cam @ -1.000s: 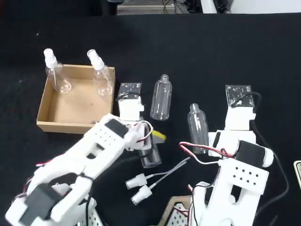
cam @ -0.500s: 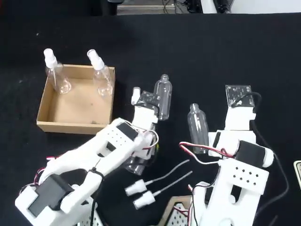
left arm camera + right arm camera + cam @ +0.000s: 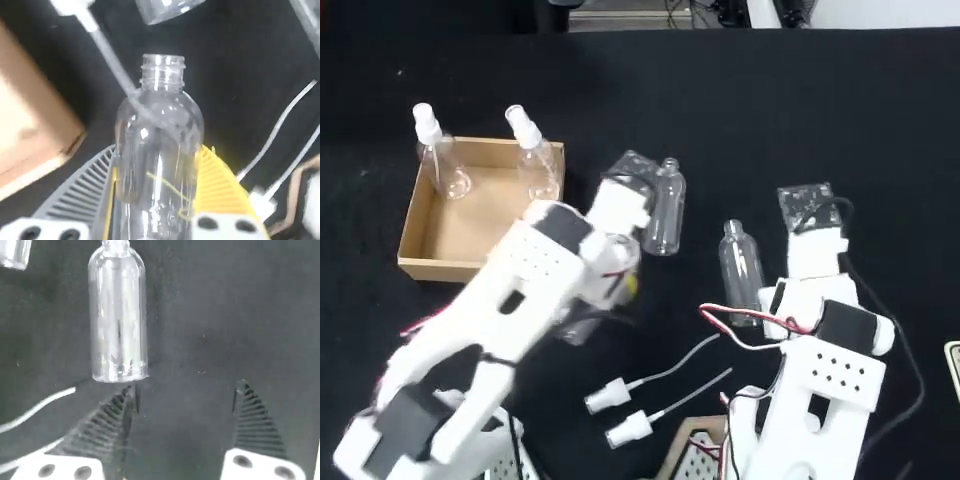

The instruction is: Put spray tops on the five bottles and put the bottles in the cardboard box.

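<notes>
Two loose spray tops [image 3: 610, 395] lie on the desk [image 3: 820, 120] nearest the arm bases. Left end effector [image 3: 157, 170]: clamped on an uncapped clear bottle [image 3: 157, 145], near the front corner of the cardboard box [image 3: 480, 268]. Right end effector [image 3: 182, 400]: fingers apart, with a second bottle [image 3: 118, 315] just ahead. A third bottle [image 3: 665, 205] lies farther back. Two capped bottles [image 3: 535, 165] stand at the box's far wall.

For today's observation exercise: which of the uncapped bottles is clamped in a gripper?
The bottle clamped in the left gripper. The other two, one nearer the cardboard box and one near the right arm, rest ungripped.
</notes>
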Robot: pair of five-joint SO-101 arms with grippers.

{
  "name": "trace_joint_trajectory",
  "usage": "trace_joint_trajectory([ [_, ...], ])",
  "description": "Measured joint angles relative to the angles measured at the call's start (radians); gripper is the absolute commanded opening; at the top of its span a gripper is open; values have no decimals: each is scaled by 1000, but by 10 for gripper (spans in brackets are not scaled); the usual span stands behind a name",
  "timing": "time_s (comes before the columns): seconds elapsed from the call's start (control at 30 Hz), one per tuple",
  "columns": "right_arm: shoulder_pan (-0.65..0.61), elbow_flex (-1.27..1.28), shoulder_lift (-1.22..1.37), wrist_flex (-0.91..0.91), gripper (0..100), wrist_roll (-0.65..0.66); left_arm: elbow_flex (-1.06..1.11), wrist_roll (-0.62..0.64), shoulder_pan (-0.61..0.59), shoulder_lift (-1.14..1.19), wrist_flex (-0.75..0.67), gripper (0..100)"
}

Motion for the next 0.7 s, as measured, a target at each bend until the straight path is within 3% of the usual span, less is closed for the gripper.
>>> trace_joint_trajectory([
  [0.17, -164, -21, 0, 141, 268, 233, 57, -143, -51, -230, 138, 30],
  [0.3, -322, -58, -2, 232, 252, 321, 176, -222, -101, -482, 187, 30],
  [0.47, -539, -68, -3, 269, 166, 333, 272, -318, -292, -753, 242, 30],
  [0.7, -763, -68, -3, 203, 185, 256, 391, -367, -569, -939, 241, 33],
])
